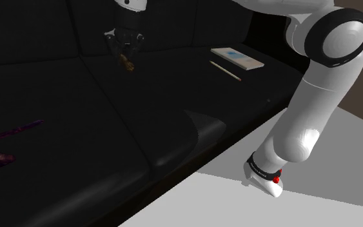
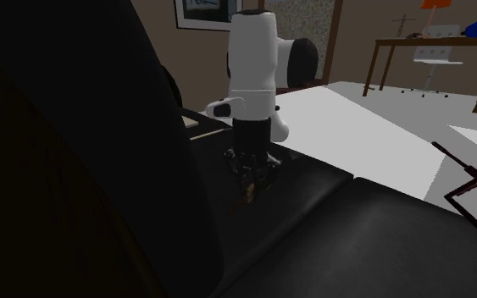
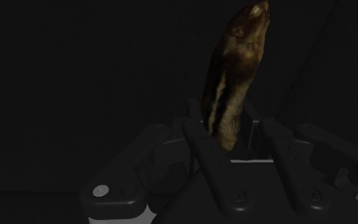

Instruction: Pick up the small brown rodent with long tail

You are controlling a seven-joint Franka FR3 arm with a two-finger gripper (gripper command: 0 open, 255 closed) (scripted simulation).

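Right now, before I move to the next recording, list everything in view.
small brown striped rodent: one, brown, in the gripper above the seat.
black cushioned sofa: one, black, beneath the gripper.
flat white booklet with blue patch: one, white-blue, on the sofa.
thin pale stick: one, pale, beside the booklet.
dark red zigzag strip: one, dark red, by the sofa's edge.
brown wooden table: one, brown, background.
white floor: one, white, under the arm.
white Franka arm: one, white, over the sofa.
black two-finger gripper: one, black, shut on the rodent.
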